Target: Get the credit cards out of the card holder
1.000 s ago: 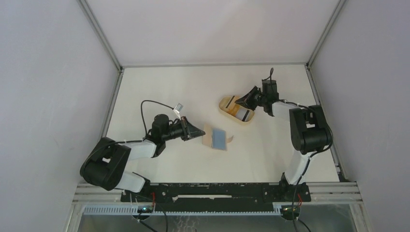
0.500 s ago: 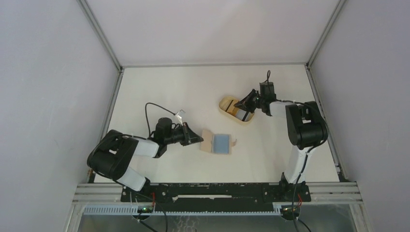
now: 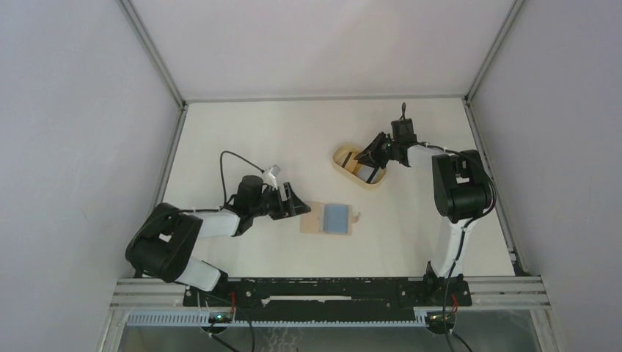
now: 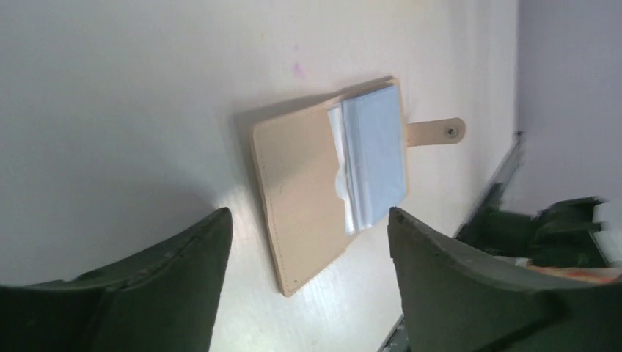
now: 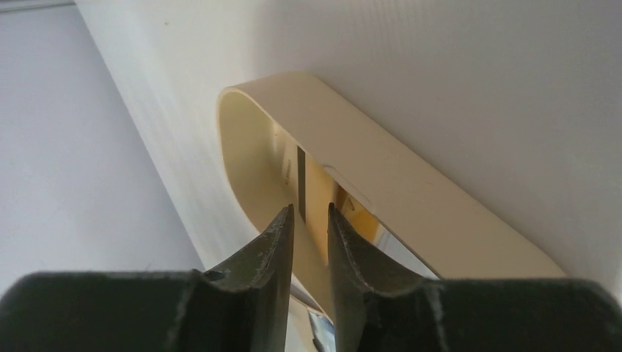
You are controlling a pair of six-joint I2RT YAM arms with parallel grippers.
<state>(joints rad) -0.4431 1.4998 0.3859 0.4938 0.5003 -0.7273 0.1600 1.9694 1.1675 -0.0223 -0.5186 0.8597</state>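
Observation:
The tan card holder [image 3: 315,218] [image 4: 304,198] lies open and flat on the table, its snap tab [image 4: 440,132] pointing right. A blue-grey inner sleeve shows inside it, with a paler one under it. My left gripper [image 3: 299,202] [image 4: 308,215] stands wide open just left of the holder, touching nothing. My right gripper [image 3: 364,155] [image 5: 310,209] hangs over the oval tray [image 3: 339,155] [image 5: 411,183], jaws a narrow gap apart and nothing between them. A card with a dark stripe [image 5: 312,187] lies in the tray.
The tray holds striped cards [image 3: 367,171]. A metal frame rail [image 3: 176,147] edges the table on the left, another on the right. A black cable [image 3: 235,158] loops above the left arm.
My left gripper has opened and let go of the card holder, which settled flat and slightly right. My right gripper's jaws parted a little over the tray.

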